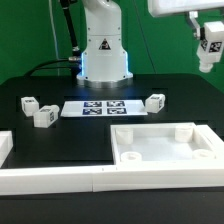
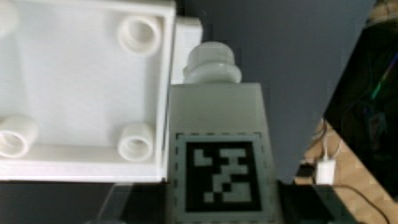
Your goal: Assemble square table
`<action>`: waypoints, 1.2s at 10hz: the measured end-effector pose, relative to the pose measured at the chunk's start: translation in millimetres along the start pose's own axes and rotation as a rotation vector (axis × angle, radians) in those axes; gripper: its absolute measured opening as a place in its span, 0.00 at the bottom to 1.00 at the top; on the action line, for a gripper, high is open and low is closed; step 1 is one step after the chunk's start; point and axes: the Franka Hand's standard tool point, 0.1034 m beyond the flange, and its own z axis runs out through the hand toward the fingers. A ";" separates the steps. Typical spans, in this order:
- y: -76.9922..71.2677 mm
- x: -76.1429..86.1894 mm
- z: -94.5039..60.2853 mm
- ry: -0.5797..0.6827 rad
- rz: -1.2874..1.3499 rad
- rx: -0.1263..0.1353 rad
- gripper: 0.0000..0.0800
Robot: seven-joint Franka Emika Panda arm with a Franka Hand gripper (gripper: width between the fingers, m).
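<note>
Square table panel lies on the black counter at the lower right of the exterior frame, with its corner sockets facing up. I see the claw high in the upper right corner, clamped on the held leg (my wrist camera shows its ridged tip with the panel behind it). Three legs lie loose: the far-left leg, the neighbour leg, and the right-hand leg beside the marker board.

Black table: panel, three legs, marker board.
</note>
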 end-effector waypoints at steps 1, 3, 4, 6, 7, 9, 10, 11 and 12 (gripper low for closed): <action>-3.8 18.3 3.1 0.064 0.023 0.022 0.36; -10.6 39.2 -2.6 0.132 0.006 0.013 0.36; -15.9 39.1 -3.5 0.207 0.007 0.044 0.36; -8.5 34.8 -0.3 0.192 -0.027 0.035 0.36; 14.2 32.8 1.7 0.210 -0.092 0.017 0.36; 45.4 54.6 -1.4 0.228 -0.102 -0.006 0.36; 44.6 59.2 -2.3 0.234 -0.102 -0.005 0.36; 44.0 56.4 -0.9 0.230 -0.099 -0.003 0.36; 44.1 56.0 -0.5 0.229 -0.096 -0.003 0.36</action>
